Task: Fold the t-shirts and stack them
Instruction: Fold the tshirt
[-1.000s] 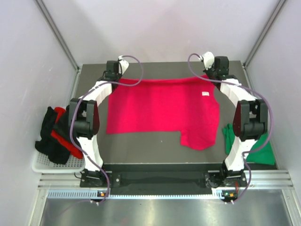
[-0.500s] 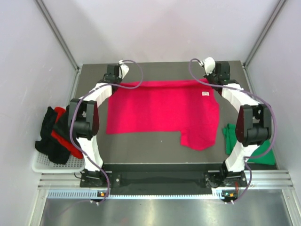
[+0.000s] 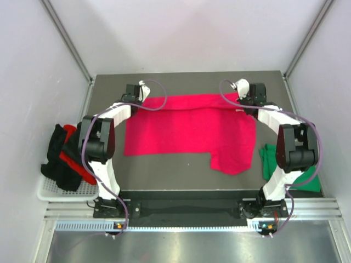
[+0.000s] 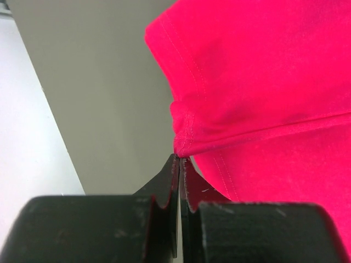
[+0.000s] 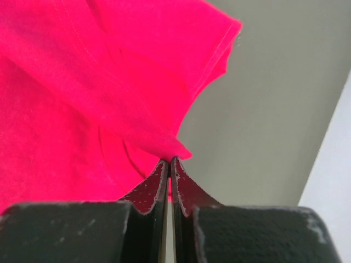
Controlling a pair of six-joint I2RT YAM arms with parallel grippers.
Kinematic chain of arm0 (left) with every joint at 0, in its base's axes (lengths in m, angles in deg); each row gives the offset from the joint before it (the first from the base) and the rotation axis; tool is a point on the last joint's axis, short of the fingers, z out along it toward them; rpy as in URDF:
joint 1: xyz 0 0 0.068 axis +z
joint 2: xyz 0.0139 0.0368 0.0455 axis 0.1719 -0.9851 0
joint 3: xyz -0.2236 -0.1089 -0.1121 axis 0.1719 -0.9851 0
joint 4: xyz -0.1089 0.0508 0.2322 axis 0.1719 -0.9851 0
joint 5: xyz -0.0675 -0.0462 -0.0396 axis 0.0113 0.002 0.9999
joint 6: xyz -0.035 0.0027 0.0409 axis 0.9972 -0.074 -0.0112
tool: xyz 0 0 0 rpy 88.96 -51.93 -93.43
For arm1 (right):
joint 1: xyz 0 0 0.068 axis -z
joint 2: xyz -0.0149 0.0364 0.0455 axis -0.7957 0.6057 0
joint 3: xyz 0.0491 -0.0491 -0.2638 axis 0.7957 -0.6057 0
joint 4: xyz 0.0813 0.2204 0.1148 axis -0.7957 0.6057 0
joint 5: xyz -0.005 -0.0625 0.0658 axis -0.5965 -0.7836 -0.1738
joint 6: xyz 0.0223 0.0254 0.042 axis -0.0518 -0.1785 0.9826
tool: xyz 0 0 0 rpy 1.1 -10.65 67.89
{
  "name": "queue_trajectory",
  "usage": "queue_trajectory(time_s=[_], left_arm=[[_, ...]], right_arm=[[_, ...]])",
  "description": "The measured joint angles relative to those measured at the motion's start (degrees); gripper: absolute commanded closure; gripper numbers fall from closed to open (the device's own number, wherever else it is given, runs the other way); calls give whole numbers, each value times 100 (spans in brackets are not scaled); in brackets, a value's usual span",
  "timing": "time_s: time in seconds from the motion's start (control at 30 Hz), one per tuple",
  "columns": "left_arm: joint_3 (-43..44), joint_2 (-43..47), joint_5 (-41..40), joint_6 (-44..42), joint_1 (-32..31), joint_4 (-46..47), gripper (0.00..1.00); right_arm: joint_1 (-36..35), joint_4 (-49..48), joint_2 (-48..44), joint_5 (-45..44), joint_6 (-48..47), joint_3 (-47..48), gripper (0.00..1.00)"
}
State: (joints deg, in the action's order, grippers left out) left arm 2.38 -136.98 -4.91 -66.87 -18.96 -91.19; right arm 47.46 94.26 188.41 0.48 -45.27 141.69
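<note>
**Top external.** The crimson-pink t-shirt (image 3: 189,129) lies spread on the counter (image 3: 175,172), stretched between the two end effectors. The left end effector (image 3: 135,102) sits at the cloth's far left corner and the right end effector (image 3: 248,103) at its far right corner. Both are shut on the far edge, which looks slightly lifted and rolled toward the bases. One sleeve hangs out on the near side, closer to the right end effector's side. The dark green t-shirt (image 3: 267,160) lies near the right arm's base, well behind the right end effector. The black and red t-shirts (image 3: 64,156) are heaped in a white basket (image 3: 48,192), well off to the outside of the left end effector.

**Left wrist.** The jaws are pressed together with no gap, and a bunched bit of hem of the crimson-pink t-shirt (image 4: 263,82) is nipped right at the tips. Bare counter (image 4: 104,82) lies ahead and to the left.

**Right wrist.** The jaws here are closed too, pinching a pointed fold of the crimson-pink t-shirt (image 5: 77,82) at the tips. Cloth spreads ahead and to the left, with counter (image 5: 274,109) to the right.

This looks like the first fold of this shirt, with nothing stacked yet. The next move probably calls for both end effectors to open and let go of the far edge. A thin pinch like this could slip.
</note>
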Motion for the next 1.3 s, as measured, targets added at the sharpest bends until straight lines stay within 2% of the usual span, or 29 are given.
queue_trajectory(time_s=[0.13, 0.17, 0.2, 0.23, 0.27, 0.3, 0.33, 0.37, 0.43, 0.57, 0.67, 0.73, 0.93, 1.1, 1.3], left_arm=[[-61, 9, 13, 33, 0, -11, 99], [-66, 9, 11, 55, 0, -17, 93], [-66, 9, 11, 76, 0, -35, 84], [-66, 13, 13, 111, 0, -55, 76], [-66, 26, 9, 184, 0, -116, 68], [-66, 46, 11, 238, 2, -184, 66], [-70, 94, 11, 319, 2, -267, 63], [-105, 177, 11, 358, 2, -319, 57], [-225, 461, 17, 450, 2, -363, 54], [-339, 1163, 94, 542, 2, -286, 54], [-146, 1290, 192, 664, 0, -238, 57], [76, 1106, 278, 763, -7, -260, 60], [778, -4, 525, 1141, -22, -579, 64], [772, -372, 656, 1296, -26, -946, 65], [737, -374, 671, 1353, -26, -953, 66]], right_arm=[[0, -28, 0, 17, 37, -127, 100], [0, -28, 0, 24, 50, -144, 98], [0, -17, 0, 35, 63, -151, 93], [0, -4, 0, 50, 90, -151, 78], [0, 13, 0, 66, 133, -151, 72], [0, 26, -7, 87, 151, -151, 67], [2, 52, -33, 120, 177, -175, 58], [2, 109, -90, 162, 219, -214, 54], [7, 236, -295, 308, 249, -299, 50], [11, 321, -704, 599, 293, -295, 48], [11, 490, -636, 903, 289, 66, 48], [15, 706, -332, 1156, 243, 509, 49], [17, 1628, 1397, 1967, 116, 2352, 54], [17, 2243, 2337, 2284, 105, 3123, 55], [17, 2610, 2815, 2568, 216, 3812, 56]])
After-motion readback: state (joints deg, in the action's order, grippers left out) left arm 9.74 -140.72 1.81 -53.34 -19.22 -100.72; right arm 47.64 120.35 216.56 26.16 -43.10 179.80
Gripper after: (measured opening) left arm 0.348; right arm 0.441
